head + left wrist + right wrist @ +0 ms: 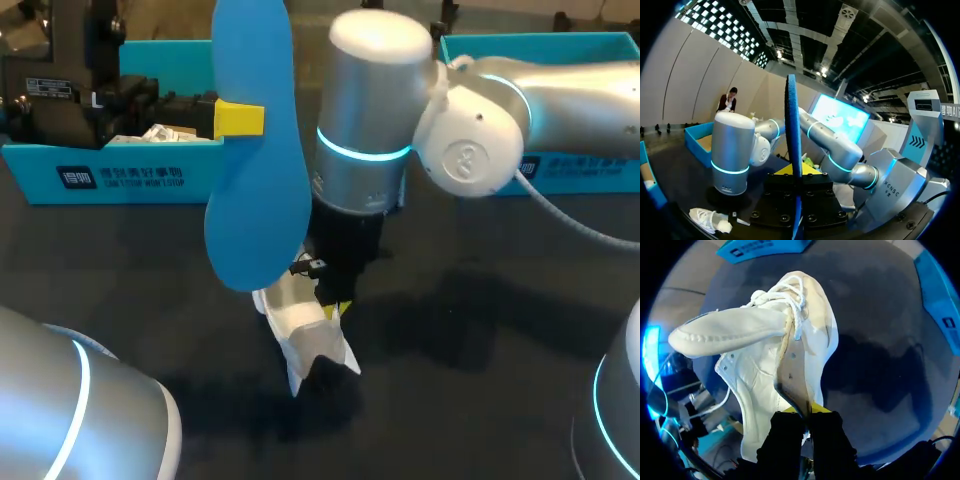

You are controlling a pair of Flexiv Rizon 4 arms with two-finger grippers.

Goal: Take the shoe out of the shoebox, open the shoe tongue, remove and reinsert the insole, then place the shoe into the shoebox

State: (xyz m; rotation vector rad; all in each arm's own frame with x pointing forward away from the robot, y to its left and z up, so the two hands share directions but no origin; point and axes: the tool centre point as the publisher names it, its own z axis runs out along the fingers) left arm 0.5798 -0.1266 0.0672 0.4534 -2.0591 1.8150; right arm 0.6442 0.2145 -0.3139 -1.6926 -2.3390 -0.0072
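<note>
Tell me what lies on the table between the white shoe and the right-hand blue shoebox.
Nothing: the stretch of dark table between the shoe and that shoebox is bare in the head view; only the right arm passes above it.

Desk: dark matte top, one. Crumpled white paper: one wad, lying inside the open blue box at far left.

Silver arms, cyan joint rings, white cap, grey cable; black end effector, yellow tips.
</note>
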